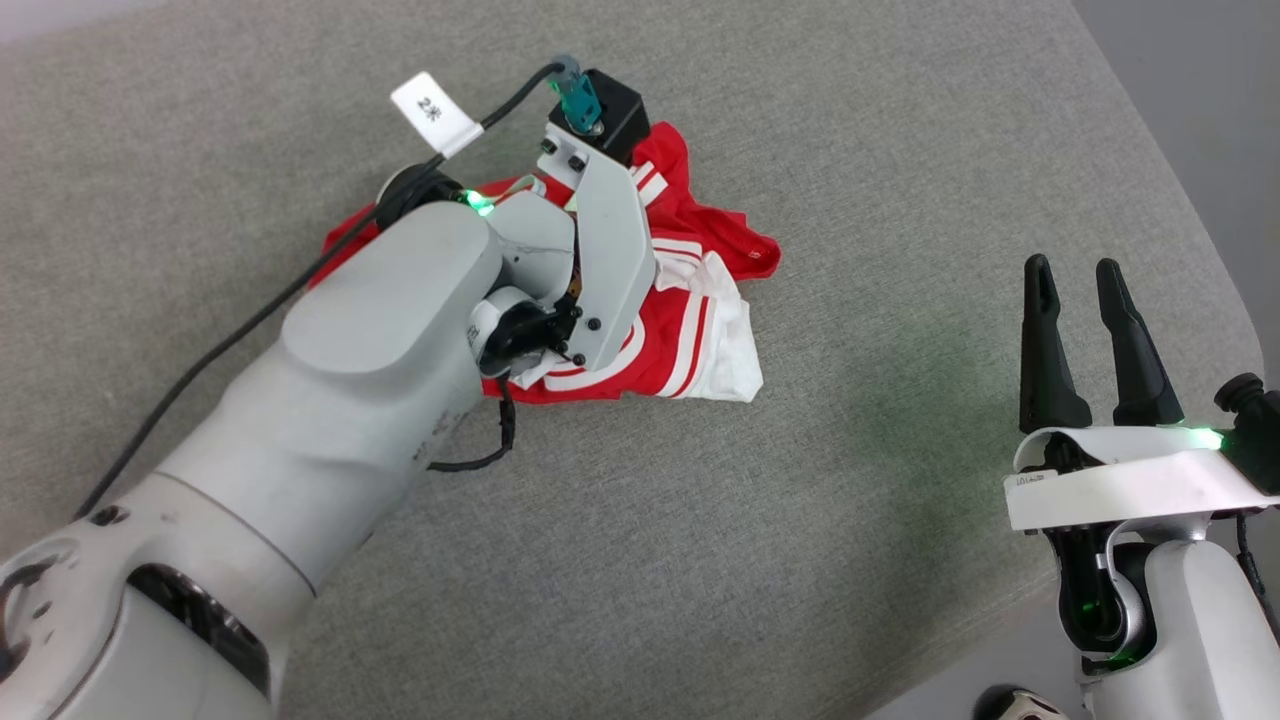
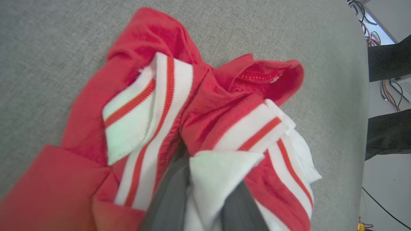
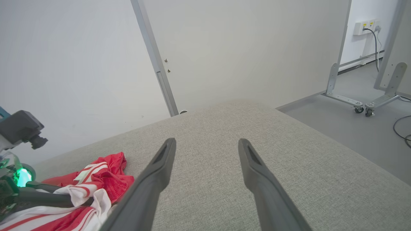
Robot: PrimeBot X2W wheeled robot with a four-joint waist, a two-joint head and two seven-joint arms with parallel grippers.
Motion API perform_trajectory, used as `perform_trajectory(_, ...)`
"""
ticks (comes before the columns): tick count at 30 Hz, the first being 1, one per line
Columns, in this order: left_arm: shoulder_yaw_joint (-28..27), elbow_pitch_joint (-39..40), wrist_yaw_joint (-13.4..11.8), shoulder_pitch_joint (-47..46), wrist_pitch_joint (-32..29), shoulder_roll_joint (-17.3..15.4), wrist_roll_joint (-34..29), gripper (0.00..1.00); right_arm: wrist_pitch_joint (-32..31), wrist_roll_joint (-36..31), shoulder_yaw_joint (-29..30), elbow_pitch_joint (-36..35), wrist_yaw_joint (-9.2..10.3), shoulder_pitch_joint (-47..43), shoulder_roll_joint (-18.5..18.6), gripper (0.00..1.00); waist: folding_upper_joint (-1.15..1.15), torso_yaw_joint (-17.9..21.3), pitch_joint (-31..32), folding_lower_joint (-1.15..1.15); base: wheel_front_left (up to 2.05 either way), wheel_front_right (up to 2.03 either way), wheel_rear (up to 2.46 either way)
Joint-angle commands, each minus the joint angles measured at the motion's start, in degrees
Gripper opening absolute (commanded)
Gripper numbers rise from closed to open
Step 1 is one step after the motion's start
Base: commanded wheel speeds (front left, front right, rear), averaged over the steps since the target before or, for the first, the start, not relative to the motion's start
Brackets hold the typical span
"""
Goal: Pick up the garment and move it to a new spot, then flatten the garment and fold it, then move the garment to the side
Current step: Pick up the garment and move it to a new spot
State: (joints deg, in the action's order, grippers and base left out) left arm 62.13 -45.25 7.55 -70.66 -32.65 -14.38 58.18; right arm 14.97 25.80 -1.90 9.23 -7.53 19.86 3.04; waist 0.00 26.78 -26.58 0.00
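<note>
The left arm [image 1: 380, 340] reaches in from the lower left across the grey bench [image 1: 800, 560]; its left hand [image 2: 210, 175] is sunk into the jersey [image 1: 715, 235], and the two dark fingers [image 2: 170, 199] are clamped on a white fold that bulges up between them. The jersey lies crumpled in one heap, left of the bench's middle and partly under the wrist; it is thin and soft, creased all over. Its body is bright red; white panels show at the heap's near right side; bands of white ribbed trim with red stripes cross it, one band bent double. In the left wrist view a red stitched hem is turned up into a small open pocket; a green glow tints some of the white cloth. To the right the bench is bare grey weave. The right hand [image 1: 1075, 272] stands well apart from the jersey, near the bench's right edge; its fingers point up, spread wide, with nothing between them.
</note>
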Motion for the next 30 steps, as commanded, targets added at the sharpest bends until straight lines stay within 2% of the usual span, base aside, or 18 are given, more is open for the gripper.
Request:
perform_trajectory(1, 2.0, -1.3, -0.2, 1.7, -0.3, -0.6, 0.6, 0.18, 0.3, 0.1, 0.2, 0.1, 0.08, 0.3, -0.1, 1.00, 0.00, 0.1, -0.2, 0.00, 0.00, 0.00, 0.00)
perform_trajectory(2, 2.5, -1.2, -0.2, 1.7, -0.1, -0.7, 1.1, 0.36, 0.3, 0.0, 0.3, 0.1, 0.08, 0.2, -0.1, 1.00, 0.00, 0.0, -0.1, 0.00, 0.00, 0.00, 0.00)
perform_trajectory(3, 2.8, -1.0, -0.2, 1.4, 0.4, -0.7, 1.5, 0.78, 0.3, -0.3, 0.3, 0.1, 0.08, 0.2, -0.1, 1.00, 0.00, -0.2, 0.0, 0.00, 0.00, 0.00, 0.00)
perform_trajectory(4, 3.1, -0.9, -0.2, 1.1, 0.8, -0.7, 2.0, 1.00, 0.3, -0.5, 0.3, 0.2, 0.08, 0.2, -0.1, 1.00, 0.00, -0.5, 0.2, 0.00, 0.00, 0.00, 0.00)
perform_trajectory(11, 4.3, 1.6, -0.2, -0.6, 5.2, 0.0, 6.7, 1.00, 0.3, -4.2, 0.2, 0.8, 0.08, 0.4, -0.1, 1.00, 0.00, -4.6, 3.1, 0.00, 0.00, 0.00, 0.00)
perform_trajectory(14, 4.4, 3.5, -0.1, -0.9, 8.2, 0.4, 8.9, 1.00, 0.3, -6.6, 0.2, 1.2, 0.08, 0.3, 0.0, 1.00, 0.00, -7.4, 5.3, 0.00, 0.00, 0.00, 0.00)
perform_trajectory(19, 2.7, 7.1, -0.1, 0.3, 14.3, 0.5, 14.1, 1.00, 0.3, -8.6, 0.3, 1.9, 0.08, -1.2, 2.3, 1.00, 0.00, -13.3, 9.3, 0.00, 0.00, 0.00, 0.00)
perform_trajectory(24, 2.8, 8.5, -0.1, 4.0, 20.4, -2.0, 16.5, 1.00, 0.3, -9.4, -0.1, 3.4, 0.08, -3.0, 4.7, 1.00, 0.00, -19.2, 13.5, 0.00, 0.00, 0.00, 0.00)
perform_trajectory(30, 2.9, 7.9, -0.1, 14.0, 29.4, -5.1, 19.4, 1.00, 0.3, -9.8, 0.0, 5.8, 0.08, -6.1, 6.8, 1.00, 0.00, -25.1, 19.1, 0.00, 0.00, 0.00, 0.00)
